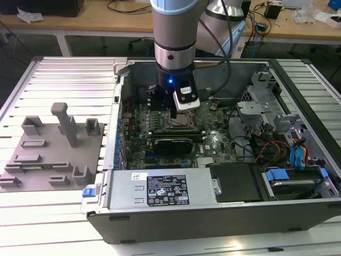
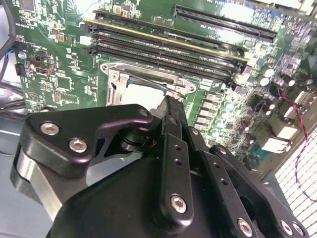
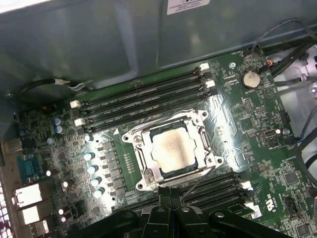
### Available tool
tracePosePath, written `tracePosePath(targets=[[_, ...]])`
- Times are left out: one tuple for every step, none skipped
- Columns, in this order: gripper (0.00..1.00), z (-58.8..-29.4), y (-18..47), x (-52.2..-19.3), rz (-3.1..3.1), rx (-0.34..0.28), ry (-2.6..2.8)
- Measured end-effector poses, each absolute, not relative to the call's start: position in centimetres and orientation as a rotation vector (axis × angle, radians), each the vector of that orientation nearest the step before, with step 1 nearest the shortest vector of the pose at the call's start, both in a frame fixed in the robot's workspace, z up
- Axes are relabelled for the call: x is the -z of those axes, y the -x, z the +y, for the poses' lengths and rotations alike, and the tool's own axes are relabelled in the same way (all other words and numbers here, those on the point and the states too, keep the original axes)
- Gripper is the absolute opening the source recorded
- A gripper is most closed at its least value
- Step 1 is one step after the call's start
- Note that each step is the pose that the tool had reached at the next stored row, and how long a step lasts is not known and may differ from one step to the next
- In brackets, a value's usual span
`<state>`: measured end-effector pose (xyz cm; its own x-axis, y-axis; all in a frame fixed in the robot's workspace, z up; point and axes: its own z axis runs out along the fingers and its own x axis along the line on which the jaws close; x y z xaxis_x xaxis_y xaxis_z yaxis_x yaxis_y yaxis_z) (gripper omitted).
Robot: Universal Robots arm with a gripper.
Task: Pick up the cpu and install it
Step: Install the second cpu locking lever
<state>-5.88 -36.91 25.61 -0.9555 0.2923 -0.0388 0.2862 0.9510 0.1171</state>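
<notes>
The arm reaches down into an open computer case that lies on a slatted metal table. In the exterior view the gripper hangs low over the motherboard, directly above the processor socket.

The cpu sits flat inside the metal-framed socket. In the first wrist view its pale, silvery top shows squarely within the frame, level with it and not tilted. The socket's wire levers stand beside the frame along its edges. Rows of memory slots run along one side of the socket, and more slots lie on the opposite side, close to the gripper's black linkage.

The black fingers come together to a narrow tip in the second wrist view, with nothing visible between them. They look closed and empty, and the tip stands just at the socket's edge. The chip itself is apart from the fingers: it lies in the socket just beyond the fingertip, with a strip of the metal frame between them. Whether the tip touches the frame cannot be told.

On the exterior view's left, outside the case, a grey plastic fixture tray rests on the table, well apart from the gripper. Inside the case, a silver power supply lies along the near wall.
</notes>
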Motion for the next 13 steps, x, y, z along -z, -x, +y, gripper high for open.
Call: tracePosePath(targets=[[0.11,-37.0,5.9,-25.6,3.049,-0.17,-0.447],[0.11,-37.1,5.9,-25.5,3.051,-0.17,-0.441],[0.11,-37.3,5.8,-25.4,3.053,-0.171,-0.434],[0.11,-37.3,5.8,-25.3,3.054,-0.171,-0.427],[0.11,-37.5,5.7,-25.2,3.057,-0.171,-0.414],[0.11,-37.5,5.6,-25.0,3.06,-0.172,-0.397],[0.11,-37.6,5.5,-24.8,3.064,-0.172,-0.375],[0.11,-37.6,5.5,-24.7,3.068,-0.173,-0.351],[0.11,-37.7,5.5,-24.6,3.07,-0.173,-0.333],[0.11,-37.7,5.5,-24.5,3.073,-0.173,-0.318],[0.11,-37.7,5.5,-24.4,3.077,-0.175,-0.282],[0.11,-37.8,5.5,-24.3,3.082,-0.175,-0.246],[0.11,-37.8,5.5,-24.2,3.086,-0.176,-0.208]])
